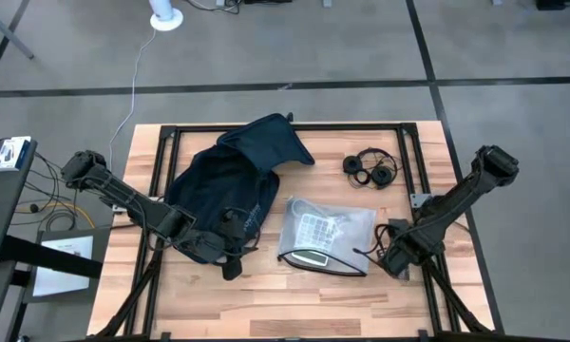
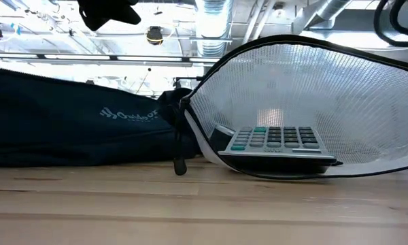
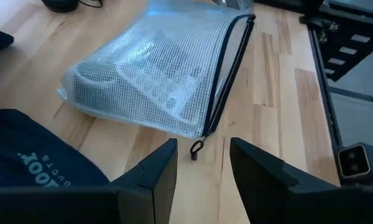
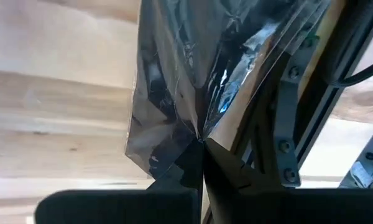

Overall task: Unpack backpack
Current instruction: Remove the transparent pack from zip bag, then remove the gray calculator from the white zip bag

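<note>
Worktop (image 1: pixel 266 304): pale wooden planks, framed by dark metal rails, seen whole in the high view.

Backpack (image 1: pixel 230 182): large, soft, dark navy fabric, laid flat on the worktop from about 9 o'clock toward 12 o'clock of its centre. A flap is thrown out toward 12 o'clock. Pale lettering is shown on its side in the low view. It is untouched by either end effector.

Clear mesh pouch (image 1: pixel 325 235): flat, edged by a dark zip, placed just at 3 o'clock of the backpack, near the worktop's centre. A calculator (image 2: pixel 275 141) with grey and green keys is seen inside it. The zip pull is seen lying on the wood in the left wrist view.

Left end effector (image 1: pixel 230 249): located at 6 o'clock of the backpack, at the bag's lower edge. Its fingers (image 3: pixel 155 177) are held apart with nothing between them, pointed toward the pouch across bare wood.

Right end effector (image 1: pixel 388 247): located at 3 o'clock of the pouch, at its corner. Its fingers are closed together on a separate shiny silvery plastic packet, as shown in the right wrist view.

Headphones (image 1: pixel 371 169): small, black, with a coiled lead, placed at 1 o'clock of the pouch, well apart from the backpack.
</note>
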Available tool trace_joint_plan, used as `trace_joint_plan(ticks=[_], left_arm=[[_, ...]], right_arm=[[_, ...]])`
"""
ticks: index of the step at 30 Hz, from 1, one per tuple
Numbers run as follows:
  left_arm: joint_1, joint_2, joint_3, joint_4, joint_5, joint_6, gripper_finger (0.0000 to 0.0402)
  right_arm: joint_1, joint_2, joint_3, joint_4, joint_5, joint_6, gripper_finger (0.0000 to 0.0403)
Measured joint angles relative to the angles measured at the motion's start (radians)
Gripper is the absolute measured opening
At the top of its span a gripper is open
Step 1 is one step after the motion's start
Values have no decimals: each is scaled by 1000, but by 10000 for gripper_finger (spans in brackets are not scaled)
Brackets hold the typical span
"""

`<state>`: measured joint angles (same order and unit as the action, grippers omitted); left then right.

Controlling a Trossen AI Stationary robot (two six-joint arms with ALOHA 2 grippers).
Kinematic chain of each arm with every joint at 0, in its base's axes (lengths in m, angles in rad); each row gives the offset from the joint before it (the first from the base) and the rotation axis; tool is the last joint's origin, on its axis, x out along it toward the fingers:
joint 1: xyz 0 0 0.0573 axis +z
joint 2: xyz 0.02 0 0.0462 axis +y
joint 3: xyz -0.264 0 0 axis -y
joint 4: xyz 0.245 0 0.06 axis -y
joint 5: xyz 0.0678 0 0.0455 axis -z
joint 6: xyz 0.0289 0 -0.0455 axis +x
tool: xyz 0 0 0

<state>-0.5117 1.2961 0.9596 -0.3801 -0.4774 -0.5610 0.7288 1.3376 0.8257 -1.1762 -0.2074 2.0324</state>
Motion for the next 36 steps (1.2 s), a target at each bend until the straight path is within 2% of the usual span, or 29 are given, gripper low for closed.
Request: trace_joint_plan(ticks=[3, 12, 16, 20, 25, 31, 36], left_arm=[[0, 0, 0, -19, -1, 1, 134], [0, 0, 0, -20, -6, -28, 134], [5, 0, 0, -19, -13, -38, 134], [23, 0, 0, -13, -27, -38, 134], [47, 0, 0, -7, -32, -78, 134], [55, 0, 0, -7, -32, -136, 134], [68, 0, 0, -6, -32, -297, 134]], right_arm=[[-11, 0, 0, 7, 0, -25, 23], [-11, 0, 13, 28, -2, -58, 126], [-4, 0, 84, 14, -5, -149, 139], [27, 0, 182, -29, 8, -157, 133], [78, 0, 246, 36, 166, -244, 129], [107, 24, 246, 235, 462, -645, 128], [104, 73, 246, 473, 597, -943, 128]])
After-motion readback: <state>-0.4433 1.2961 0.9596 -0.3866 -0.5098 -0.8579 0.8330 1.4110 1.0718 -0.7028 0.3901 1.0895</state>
